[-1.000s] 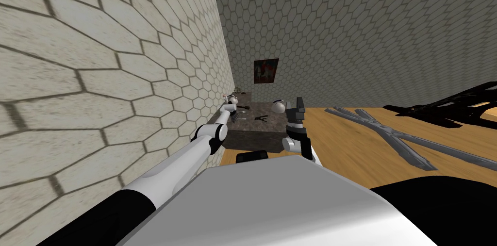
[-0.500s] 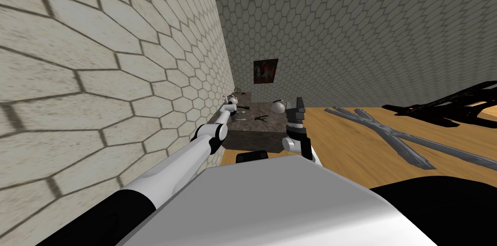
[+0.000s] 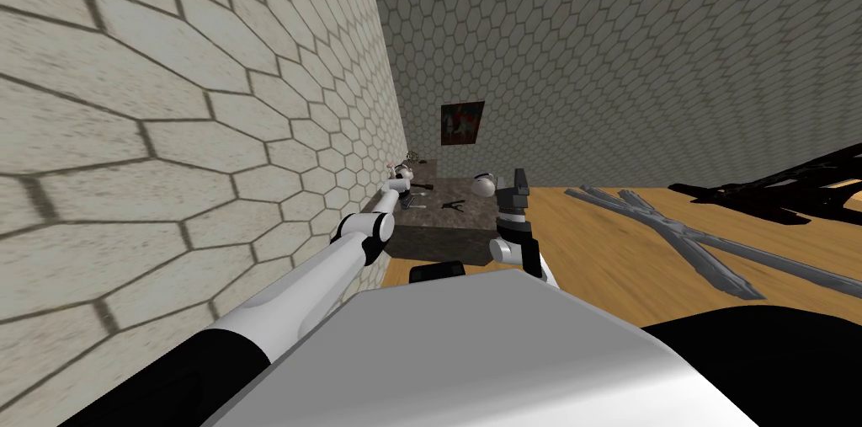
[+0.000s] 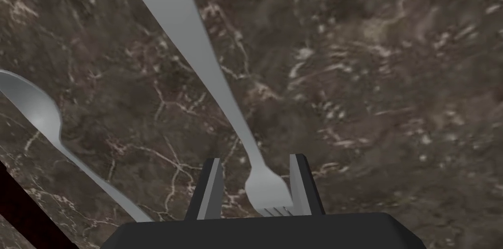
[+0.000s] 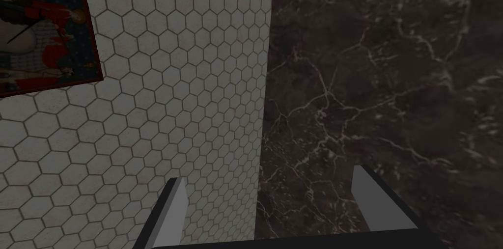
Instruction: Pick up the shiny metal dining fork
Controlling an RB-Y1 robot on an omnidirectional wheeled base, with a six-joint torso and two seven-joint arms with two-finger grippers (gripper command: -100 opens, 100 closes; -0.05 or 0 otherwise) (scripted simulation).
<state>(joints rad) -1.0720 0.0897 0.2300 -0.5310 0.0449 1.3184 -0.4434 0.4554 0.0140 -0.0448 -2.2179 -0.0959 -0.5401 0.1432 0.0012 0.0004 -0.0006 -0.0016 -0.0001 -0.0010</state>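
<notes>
White arm, dark joints; 2 thin light grey fingers (blade-like) on dark box.

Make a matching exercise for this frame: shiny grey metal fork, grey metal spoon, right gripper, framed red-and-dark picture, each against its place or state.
1 shiny grey metal fork
2 grey metal spoon
3 right gripper
4 framed red-and-dark picture

A on the hexagon-tiled wall
B tine end between the left gripper's fingers
C fingers wide apart, empty
D on the dark marble top, outside the fingers

Pairs: 1-B, 2-D, 3-C, 4-A
</notes>
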